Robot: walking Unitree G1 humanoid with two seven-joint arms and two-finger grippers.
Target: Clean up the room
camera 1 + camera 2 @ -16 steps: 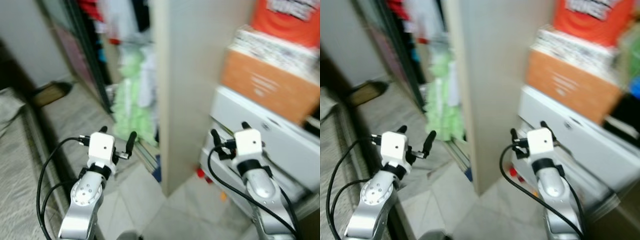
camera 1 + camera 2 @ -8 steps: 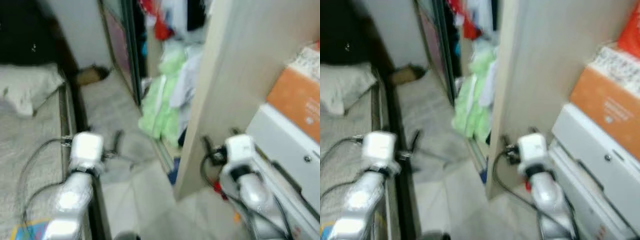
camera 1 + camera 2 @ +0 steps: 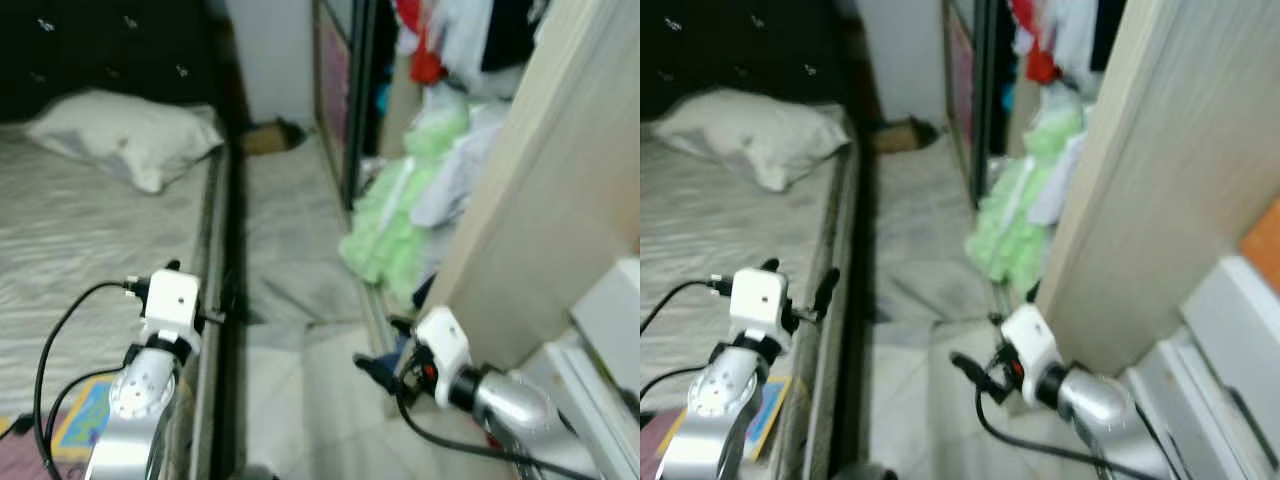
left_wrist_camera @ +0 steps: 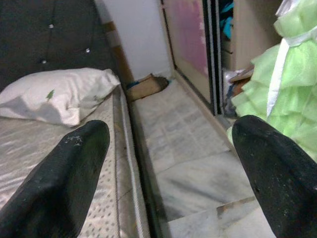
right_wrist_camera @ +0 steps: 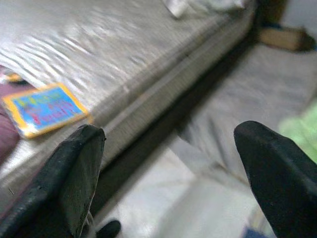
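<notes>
The whole view has swung toward the robot's left since a second ago: the stacked orange and white boxes have slid to the right edge, only partly in view, and a bed (image 3: 90, 230) with a quilted, silvery-grey cover now takes up the left side, a soft white pillow (image 3: 125, 135) near its head against a dark tufted headboard (image 4: 44, 34). That is the camera turning, not the things moving.

The left gripper (image 4: 168, 173) hangs over the bed's floor-side edge, its black fingers spread wide with nothing between them. The right gripper (image 5: 168, 183) is over the pale tiled floor (image 3: 300, 290) beside the bed's edge, likewise wide open and empty.

A flat card or book (image 5: 44, 109), blue with a yellow border, lies on the bed cover near that edge; blur makes its print unreadable. Frilly green fabric (image 3: 395, 225) spills from the open wardrobe (image 3: 440, 60) onto the floor, by the pale wood-grain panel (image 3: 540, 180).
</notes>
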